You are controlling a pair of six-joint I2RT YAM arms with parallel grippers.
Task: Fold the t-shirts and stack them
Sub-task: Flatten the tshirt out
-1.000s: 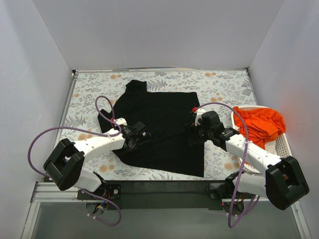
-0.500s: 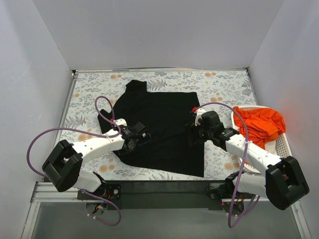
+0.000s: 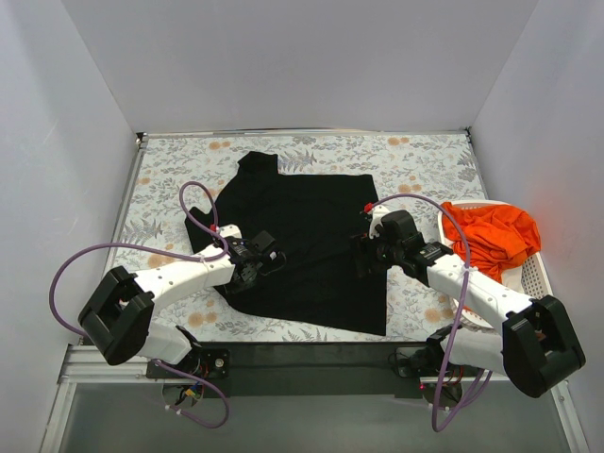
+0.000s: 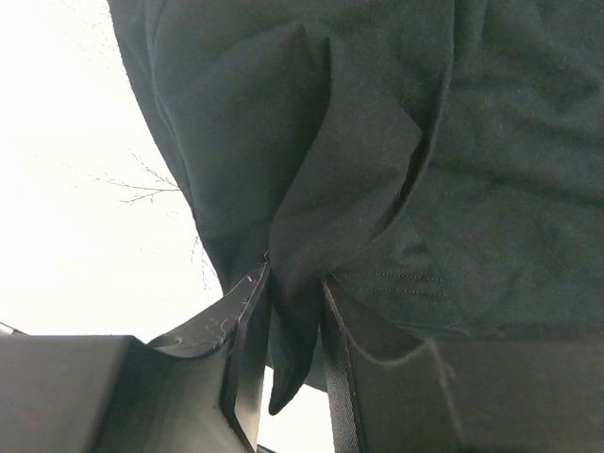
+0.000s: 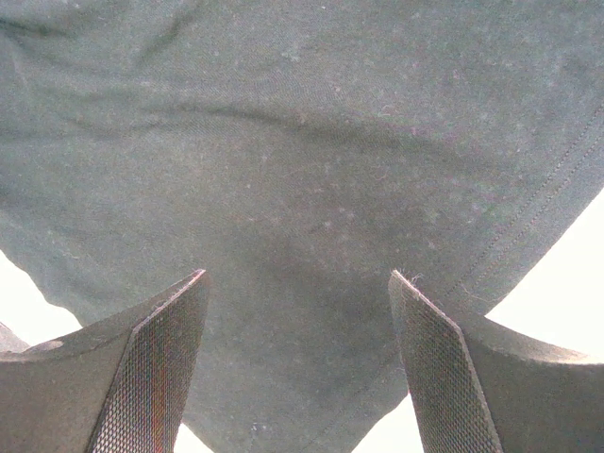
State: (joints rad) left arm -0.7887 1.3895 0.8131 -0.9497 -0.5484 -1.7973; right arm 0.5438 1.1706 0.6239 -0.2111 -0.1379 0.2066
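A black t-shirt [image 3: 307, 241] lies spread on the floral table. My left gripper [image 3: 267, 260] is closing on a fold of it near its lower left part; in the left wrist view the black cloth [image 4: 297, 311] hangs between the two fingers. My right gripper [image 3: 361, 257] is open over the shirt's right side. In the right wrist view its fingers [image 5: 151, 368] stand wide apart with flat black cloth [image 5: 302, 189] between them and a hem at the right. An orange t-shirt [image 3: 491, 236] lies in the basket.
A white slatted basket [image 3: 531, 276] stands at the right edge of the table. The floral tablecloth [image 3: 170, 189] shows around the shirt. White walls close the table on the left, back and right.
My left gripper has closed further on the cloth. The right arm has not visibly moved.
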